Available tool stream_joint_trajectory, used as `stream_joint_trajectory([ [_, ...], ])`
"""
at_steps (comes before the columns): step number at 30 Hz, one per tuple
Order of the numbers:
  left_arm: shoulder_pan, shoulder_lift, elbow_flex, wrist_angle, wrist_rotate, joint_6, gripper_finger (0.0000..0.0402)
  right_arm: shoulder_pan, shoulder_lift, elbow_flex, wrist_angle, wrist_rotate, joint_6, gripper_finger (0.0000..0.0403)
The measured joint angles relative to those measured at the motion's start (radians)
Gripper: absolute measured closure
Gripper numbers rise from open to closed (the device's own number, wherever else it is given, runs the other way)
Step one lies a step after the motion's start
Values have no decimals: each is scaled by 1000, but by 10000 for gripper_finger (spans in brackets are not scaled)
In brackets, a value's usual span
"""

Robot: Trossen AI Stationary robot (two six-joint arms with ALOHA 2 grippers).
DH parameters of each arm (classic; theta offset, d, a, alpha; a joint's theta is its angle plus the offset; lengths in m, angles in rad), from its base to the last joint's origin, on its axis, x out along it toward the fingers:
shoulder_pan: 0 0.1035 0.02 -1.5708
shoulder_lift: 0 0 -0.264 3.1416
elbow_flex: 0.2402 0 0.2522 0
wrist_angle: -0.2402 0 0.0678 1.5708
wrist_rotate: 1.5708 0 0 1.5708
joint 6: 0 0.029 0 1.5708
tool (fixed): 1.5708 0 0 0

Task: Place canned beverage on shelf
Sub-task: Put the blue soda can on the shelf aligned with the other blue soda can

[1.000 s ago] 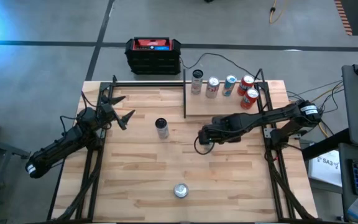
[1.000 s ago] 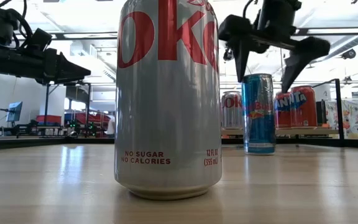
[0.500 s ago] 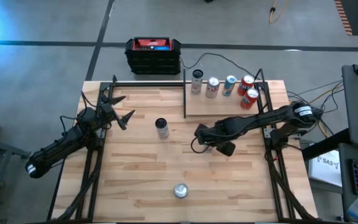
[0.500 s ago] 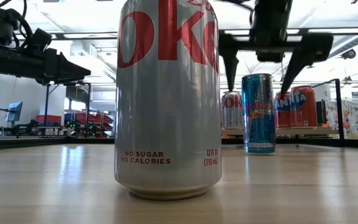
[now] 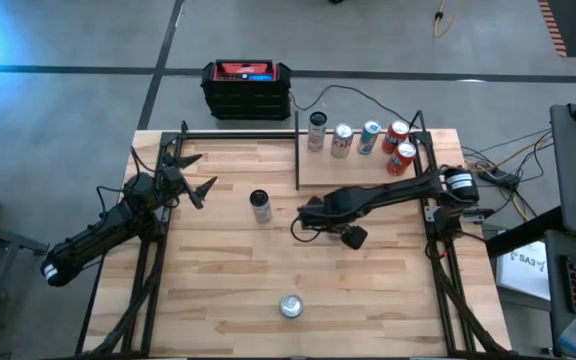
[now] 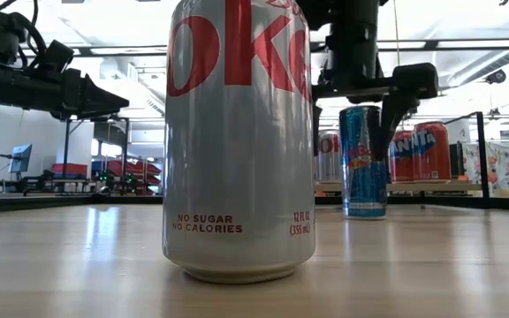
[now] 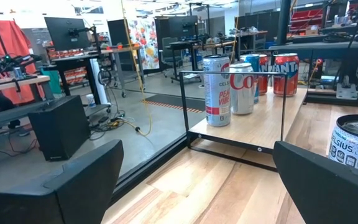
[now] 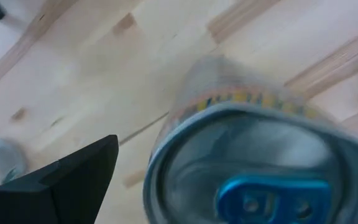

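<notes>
A slim blue can (image 6: 363,177) stands upright on the tabletop, its blue-tabbed top (image 8: 260,186) filling the right wrist view. My right gripper (image 5: 323,231) hangs open above it, pointing down; one finger (image 8: 73,174) stands beside the can's top with a gap, and another (image 6: 385,124) shows by its upper side. In the high view the gripper hides the can. The shelf (image 5: 353,172) at the back right carries several upright cans (image 5: 370,137). My left gripper (image 5: 198,176) waits open at the table's left.
A Celsius can (image 5: 260,205) stands mid-table, left of the right gripper. A silver Diet Coke can (image 5: 290,305) stands near the front edge. Black frame rods (image 5: 297,150) edge the shelf and the table's sides. A black and red box (image 5: 247,88) sits beyond the far edge.
My right gripper has gone toward the table's left edge and down over the blue can, rolling about its own pointing line so that its fingers now stand on either side of the can. The cans have kept still.
</notes>
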Motion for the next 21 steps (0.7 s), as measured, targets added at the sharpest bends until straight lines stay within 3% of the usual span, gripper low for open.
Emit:
stream_joint_trajectory([
  [7, 0, 0, 0, 0, 0, 0, 3, -3, 86, 87, -122, 5, 0, 3],
  [21, 0, 0, 0, 0, 0, 0, 3, -3, 113, 107, -141, 57, 81, 3],
])
